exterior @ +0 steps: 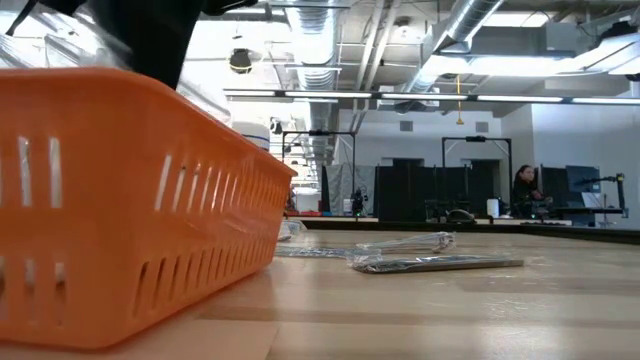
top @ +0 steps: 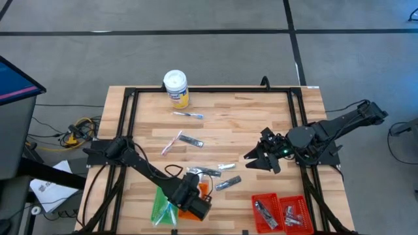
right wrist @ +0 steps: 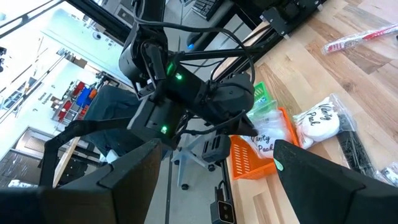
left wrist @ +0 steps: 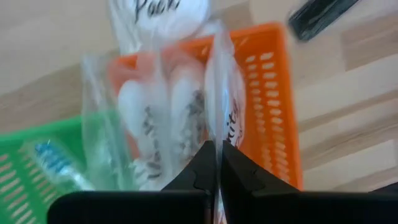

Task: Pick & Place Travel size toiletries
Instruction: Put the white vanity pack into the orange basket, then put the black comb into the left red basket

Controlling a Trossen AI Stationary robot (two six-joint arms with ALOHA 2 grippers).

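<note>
The left gripper hangs over the orange tray at the near edge of the table, its fingers closed on a clear packet of white items. The right gripper waits with fingers spread wide at the right side. Other toiletries lie loose on the table's middle, and some are in the red tray.

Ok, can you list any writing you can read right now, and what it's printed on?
"Pack": clear packet of white pads lying just beyond the orange tray, script partly cut off.
"...ity Pack": same sort of packet at the left claw.
Yellow label on the white-lidded tub: too small to read.
Packets in the red tray: unreadable.
</note>
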